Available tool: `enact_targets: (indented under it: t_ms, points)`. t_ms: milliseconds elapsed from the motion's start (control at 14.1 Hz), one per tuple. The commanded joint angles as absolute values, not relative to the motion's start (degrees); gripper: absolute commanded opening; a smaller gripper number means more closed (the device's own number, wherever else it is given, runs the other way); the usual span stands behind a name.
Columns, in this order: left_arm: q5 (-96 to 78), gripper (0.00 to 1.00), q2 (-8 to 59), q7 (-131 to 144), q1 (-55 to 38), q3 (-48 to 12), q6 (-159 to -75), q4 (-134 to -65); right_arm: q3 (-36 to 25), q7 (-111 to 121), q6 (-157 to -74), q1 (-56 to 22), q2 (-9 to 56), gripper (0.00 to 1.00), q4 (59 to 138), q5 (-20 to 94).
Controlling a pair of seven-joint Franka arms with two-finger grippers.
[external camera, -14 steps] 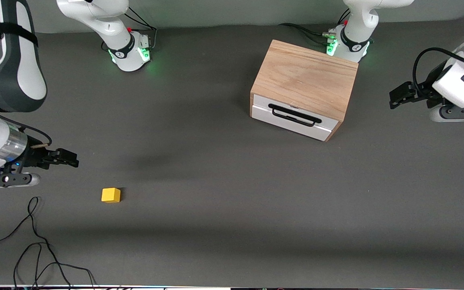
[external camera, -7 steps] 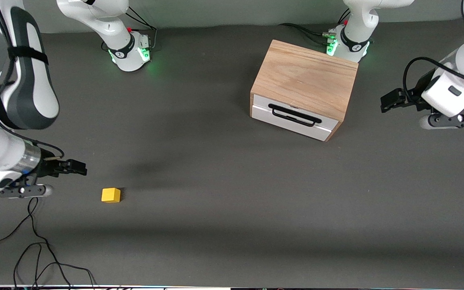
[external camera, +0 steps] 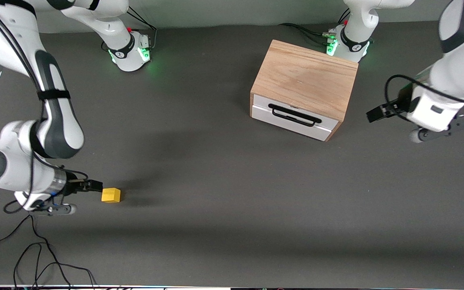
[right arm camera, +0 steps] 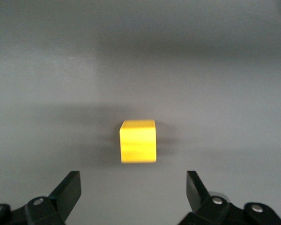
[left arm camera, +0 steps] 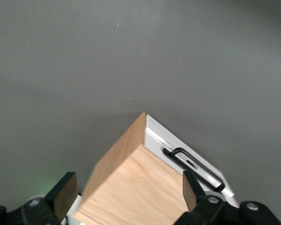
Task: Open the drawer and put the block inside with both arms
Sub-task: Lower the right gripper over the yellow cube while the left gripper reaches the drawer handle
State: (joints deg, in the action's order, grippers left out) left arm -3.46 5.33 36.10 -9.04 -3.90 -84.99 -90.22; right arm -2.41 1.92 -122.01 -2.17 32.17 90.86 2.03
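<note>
Plainly, no writing shows on block (external camera: 111,195) or drawer (external camera: 292,117).

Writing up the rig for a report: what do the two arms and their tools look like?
Both arms are glossy white with dark grey joint bands and green-lit bases. The right tool and left tool are black, two-fingered. Black cables run along each arm.

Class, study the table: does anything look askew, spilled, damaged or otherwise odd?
Little stands out. The wooden box sits turned at an angle to the table edge, its drawer shut. Loose black cables trail near the front camera. The block rests upright, undamaged.
</note>
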Motion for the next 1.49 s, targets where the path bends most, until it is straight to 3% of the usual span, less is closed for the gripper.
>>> enact_targets:
  t_ms: [0, 640, 995, 1422]
  points:
    - [-3.6, 1.0, 7.64, 52.32, -14.39, -3.43, -83.85, -90.18, -2.46, 1.93, -124.88, -2.2, 36.29, 1.0, 88.59, 2.46]
    - [-4.48, 1.0, 15.9, 78.73, -18.1, -3.78, -86.3, -90.18, -2.55, 1.85, -130.52, -2.46, 40.87, 1.0, 89.21, 2.46]
    - [-9.04, 1.0, 22.31, 81.12, -21.18, -3.78, -93.41, -90.26, -2.55, 1.76, -130.61, -2.72, 40.96, 1.0, 89.74, 2.46]
    - [-9.14, 0.99, 25.14, 82.0, -23.2, -3.78, -94.75, -93.77, -2.46, 1.76, -130.78, -2.55, 41.66, 1.0, 90.17, 2.46]
